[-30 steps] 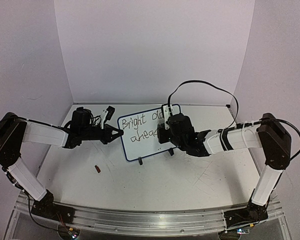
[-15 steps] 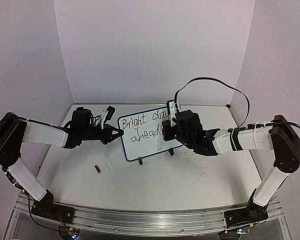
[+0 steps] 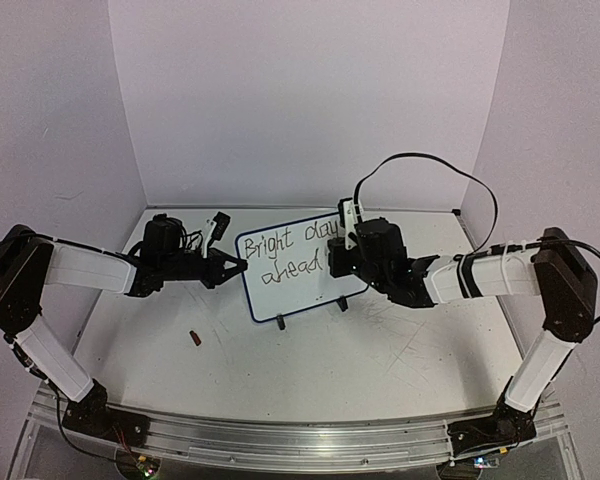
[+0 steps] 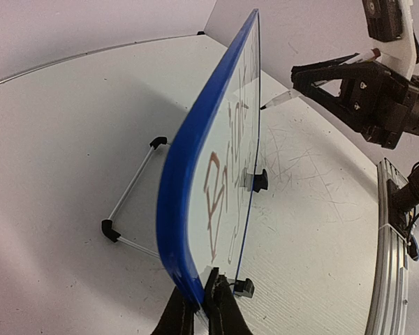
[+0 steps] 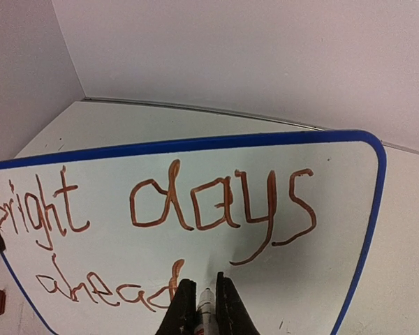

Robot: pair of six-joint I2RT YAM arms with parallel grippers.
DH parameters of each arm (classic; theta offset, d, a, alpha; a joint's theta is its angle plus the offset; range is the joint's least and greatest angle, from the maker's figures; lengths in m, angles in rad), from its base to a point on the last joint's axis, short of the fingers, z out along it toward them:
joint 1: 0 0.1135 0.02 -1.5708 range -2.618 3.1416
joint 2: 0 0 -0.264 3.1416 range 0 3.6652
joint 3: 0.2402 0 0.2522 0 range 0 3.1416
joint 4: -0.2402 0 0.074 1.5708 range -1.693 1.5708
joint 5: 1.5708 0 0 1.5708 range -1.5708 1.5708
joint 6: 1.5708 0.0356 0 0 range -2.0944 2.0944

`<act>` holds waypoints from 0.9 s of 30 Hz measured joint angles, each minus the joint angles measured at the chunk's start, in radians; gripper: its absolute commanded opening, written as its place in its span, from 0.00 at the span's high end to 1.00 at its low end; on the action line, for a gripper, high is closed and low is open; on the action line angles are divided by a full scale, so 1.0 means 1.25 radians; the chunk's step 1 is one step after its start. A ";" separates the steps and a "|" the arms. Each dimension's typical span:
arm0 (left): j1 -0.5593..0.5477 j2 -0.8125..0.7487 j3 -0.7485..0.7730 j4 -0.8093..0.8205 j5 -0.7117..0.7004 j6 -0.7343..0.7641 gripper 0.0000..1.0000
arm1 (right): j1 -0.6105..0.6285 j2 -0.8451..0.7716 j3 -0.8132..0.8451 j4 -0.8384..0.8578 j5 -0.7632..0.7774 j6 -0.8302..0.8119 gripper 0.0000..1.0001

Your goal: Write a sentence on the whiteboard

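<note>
Whiteboard (image 3: 292,298) upright on two black feet, toward the far edge of the table (image 3: 380,370), roughly mid-width, writing face angled to the near edge. Wire prop behind, visible from the left wrist.

Left fingers (image 4: 209,300) pinched shut on the blue rim partway up the board's left edge. Likely purpose: bracing, to stop sliding or tipping under pen pressure from the other side.

Right fingers (image 5: 193,299) closed around a marker (image 5: 207,317), barrel gripped along the wrist axis, apparently to keep the tip square to the face. Tip at the tail of the second line; touching or just off the surface, cannot tell.

Sentence (image 5: 195,209) in dark slanted hand: "Bright days" above, "ahead" below, last letter partly hidden behind the marker. No full stop seen. Judged near the end: final stroke or the stop left.

Small reddish piece (image 3: 193,338) lying apart on the table, left of the board and nearer the near edge; possibly the cap, too small to confirm.

Risk: heavy push at the lower right, far from the clamped edge, with possible twist of the board about the left grip. Light pressure advised.
</note>
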 measured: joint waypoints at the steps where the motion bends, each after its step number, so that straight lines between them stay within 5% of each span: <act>1: 0.000 0.000 0.000 0.000 0.000 0.000 1.00 | 0.000 0.003 0.000 0.000 0.000 0.000 1.00; 27: 0.000 0.000 0.000 -0.002 -0.005 -0.001 1.00 | 0.017 0.043 0.026 0.007 -0.009 -0.011 1.00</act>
